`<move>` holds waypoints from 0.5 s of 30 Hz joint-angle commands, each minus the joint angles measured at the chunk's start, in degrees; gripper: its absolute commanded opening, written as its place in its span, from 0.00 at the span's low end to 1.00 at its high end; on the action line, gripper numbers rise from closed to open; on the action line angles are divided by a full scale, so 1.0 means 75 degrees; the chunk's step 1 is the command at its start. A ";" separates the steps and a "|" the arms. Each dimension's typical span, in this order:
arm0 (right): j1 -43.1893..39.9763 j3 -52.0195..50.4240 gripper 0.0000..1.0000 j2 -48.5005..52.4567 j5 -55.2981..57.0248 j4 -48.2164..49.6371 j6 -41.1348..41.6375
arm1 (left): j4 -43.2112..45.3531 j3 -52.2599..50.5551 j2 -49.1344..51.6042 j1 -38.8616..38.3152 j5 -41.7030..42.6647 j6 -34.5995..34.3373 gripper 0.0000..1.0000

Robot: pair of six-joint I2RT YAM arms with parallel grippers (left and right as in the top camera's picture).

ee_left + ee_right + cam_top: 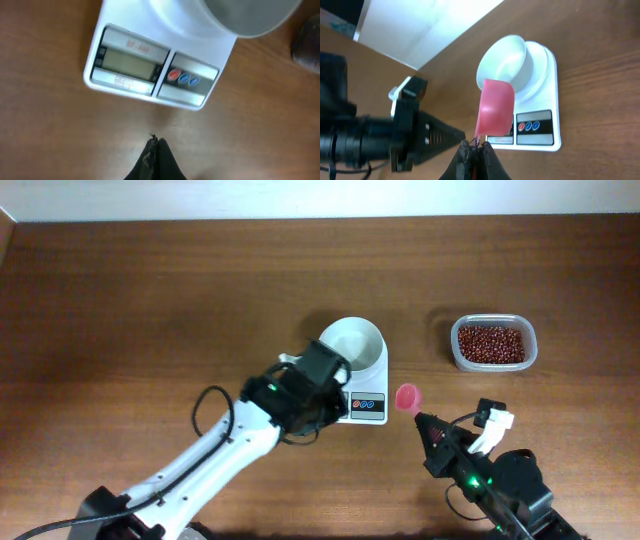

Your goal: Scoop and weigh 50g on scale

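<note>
The scale [372,408] is small and white, with a round white bowl [352,343] that looks empty. My left gripper [334,401] hovers over the scale's display end, hiding the display from above. In the left wrist view its jaws [154,143] are shut on nothing, just in front of the grey display [131,64] and the red and blue buttons [183,77]. My right gripper [476,146] is shut on the handle of a pink scoop [495,107]. The scoop [408,398] hangs empty beside the scale's right front corner.
A clear tub of red beans [493,343] stands to the right of the scale. The left arm [215,455] runs in from the lower left. A white wall edges the far side of the wooden table [150,300].
</note>
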 commanded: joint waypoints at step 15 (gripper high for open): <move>-0.0041 0.0017 0.04 -0.0050 0.2503 0.0335 -0.0044 | 0.2116 0.0023 0.2028 -0.1480 -0.2465 0.0058 0.00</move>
